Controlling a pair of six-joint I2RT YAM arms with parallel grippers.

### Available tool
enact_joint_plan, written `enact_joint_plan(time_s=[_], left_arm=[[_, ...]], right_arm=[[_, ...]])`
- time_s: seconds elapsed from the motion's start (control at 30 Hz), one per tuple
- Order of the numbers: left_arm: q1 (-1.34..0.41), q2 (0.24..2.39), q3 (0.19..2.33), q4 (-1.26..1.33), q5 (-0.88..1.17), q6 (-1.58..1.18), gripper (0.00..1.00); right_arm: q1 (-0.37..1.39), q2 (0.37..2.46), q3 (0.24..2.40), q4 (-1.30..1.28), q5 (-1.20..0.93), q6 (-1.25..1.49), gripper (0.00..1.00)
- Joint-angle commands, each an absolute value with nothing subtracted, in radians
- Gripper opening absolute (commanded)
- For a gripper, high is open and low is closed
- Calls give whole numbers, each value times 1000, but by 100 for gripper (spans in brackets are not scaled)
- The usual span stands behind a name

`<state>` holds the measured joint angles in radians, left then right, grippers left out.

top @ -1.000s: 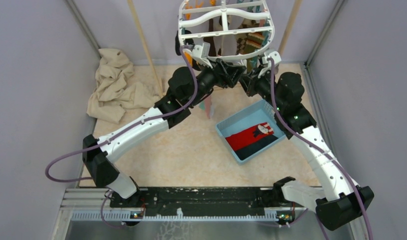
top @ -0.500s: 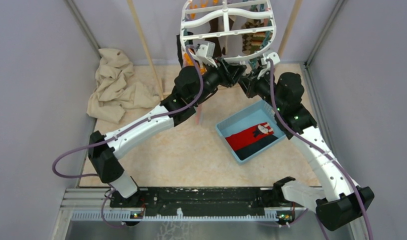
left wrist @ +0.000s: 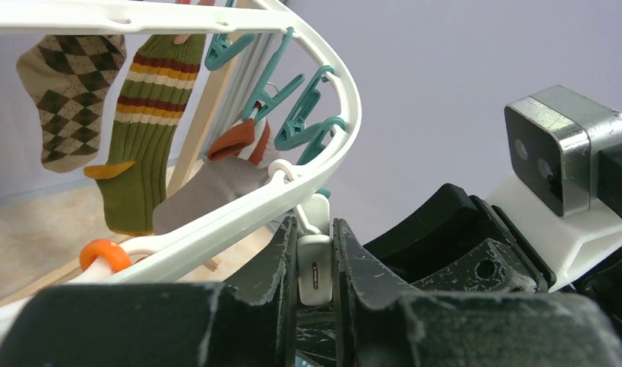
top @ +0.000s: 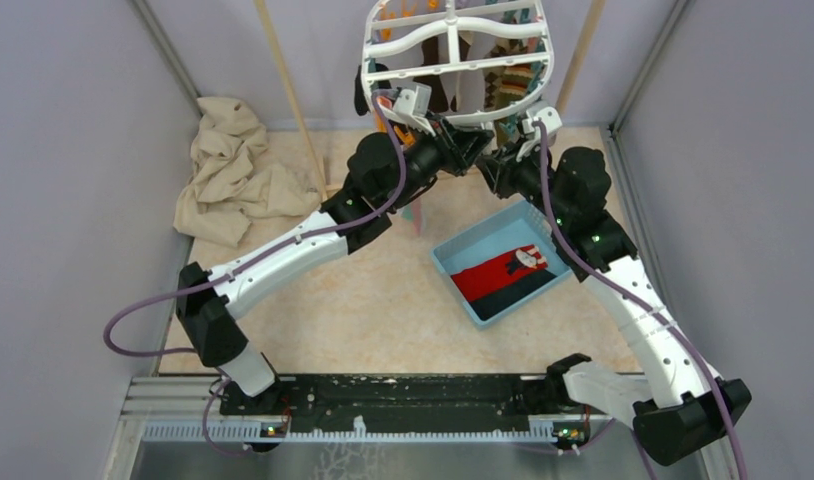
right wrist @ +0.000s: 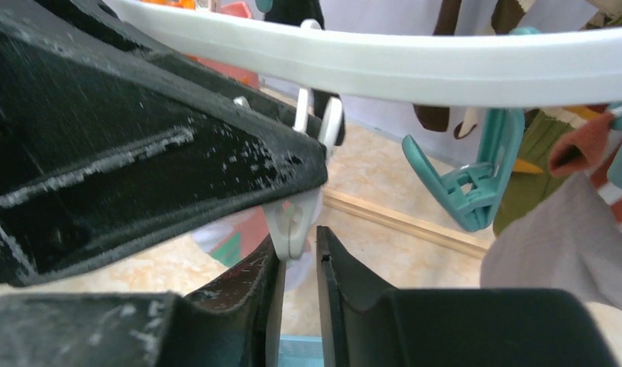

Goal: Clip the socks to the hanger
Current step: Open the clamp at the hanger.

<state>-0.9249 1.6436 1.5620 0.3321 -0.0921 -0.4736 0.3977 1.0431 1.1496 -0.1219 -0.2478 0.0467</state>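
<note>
Worktop [top: 383, 300] first: several socks are hung up already, as far as I can see. The hanger [top: 451, 60] sits at the top centre of the overhead view with both arms reaching up to its near rim. The tray [top: 483, 245] is right of centre, and the red sock [top: 488, 277] and navy sock [top: 518, 290] lie flat in it side by side, well apart from the hanger. So basically both socks are left to do.

The left fingers [left wrist: 283, 275] are clenched on a white peg [left wrist: 315, 267] dangling under the rim. The right fingers [right wrist: 346, 290] are almost together around that peg's lower tip, but I can't tell if they're actually gripping it.
</note>
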Motion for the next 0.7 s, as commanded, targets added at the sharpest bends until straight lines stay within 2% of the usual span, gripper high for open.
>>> enact_joint_plan(time_s=[0.0, 0.1, 0.67], left_arm=[[-927, 1586, 1528, 405, -34, -432, 0], [-927, 1559, 1467, 475, -25, -420, 0], [-927, 1563, 1471, 434, 44, -402, 0]], right_arm=[[408, 1008, 1181, -150, -216, 11, 27], [408, 1004, 1190, -164, -212, 5, 36], [408, 1009, 1234, -166, -323, 13, 43]])
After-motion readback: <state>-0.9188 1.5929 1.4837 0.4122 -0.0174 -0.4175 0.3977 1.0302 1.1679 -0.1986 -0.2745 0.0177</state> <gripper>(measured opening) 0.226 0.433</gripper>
